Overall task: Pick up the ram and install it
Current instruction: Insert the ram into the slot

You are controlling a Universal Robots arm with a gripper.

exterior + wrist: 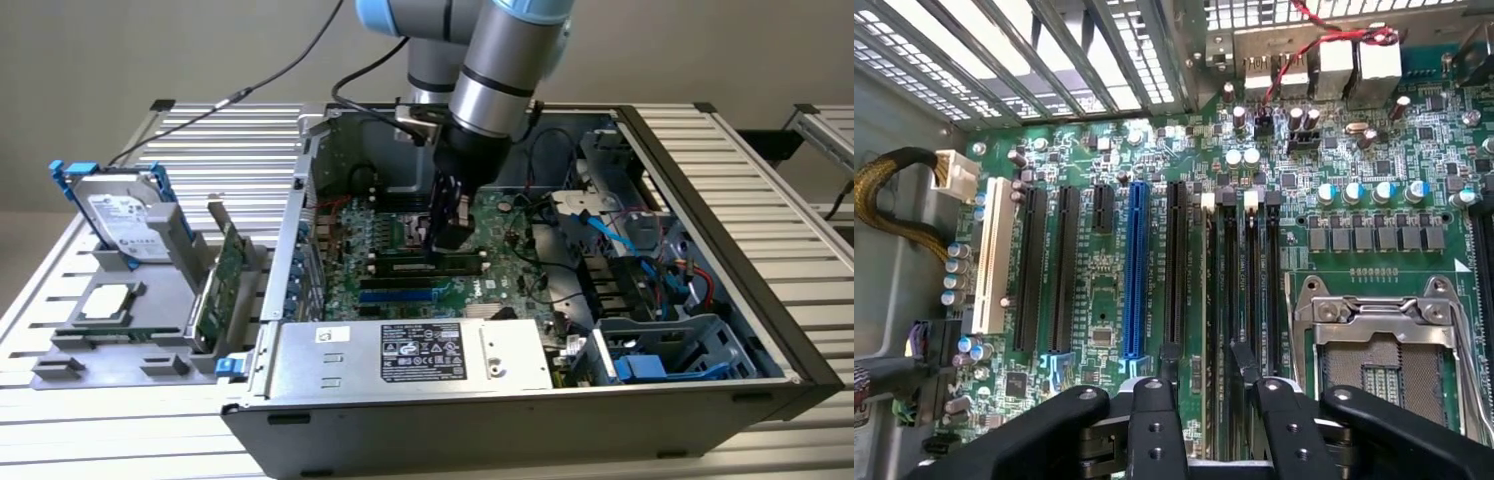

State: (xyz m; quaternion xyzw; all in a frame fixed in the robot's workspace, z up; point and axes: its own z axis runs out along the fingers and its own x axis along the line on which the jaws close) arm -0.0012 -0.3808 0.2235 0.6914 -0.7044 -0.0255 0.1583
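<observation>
We see the gripper point(450, 245) down inside the open computer case point(694, 190), its fingers point(1156, 420) spread apart and holding nothing. The ram point(430, 266) sits in a black slot on the motherboard point(1104, 270), directly under the fingertips; in the wrist view it runs as a thin stick point(1211, 300) between the two fingers. Beside the ram lie the empty memory slots and the blue slot point(1135, 270); the processor socket point(1384, 350) lies on its other side. Nearer the case's front wall sits the power supply point(414, 355). Outside the case, toward the exterior view's left, the hard drive point(123, 215) and an expansion card point(224, 275) stand in a grey holder point(80, 350). Cables point(627, 240) crowd the case's drive bay side, well apart from the gripper.
</observation>
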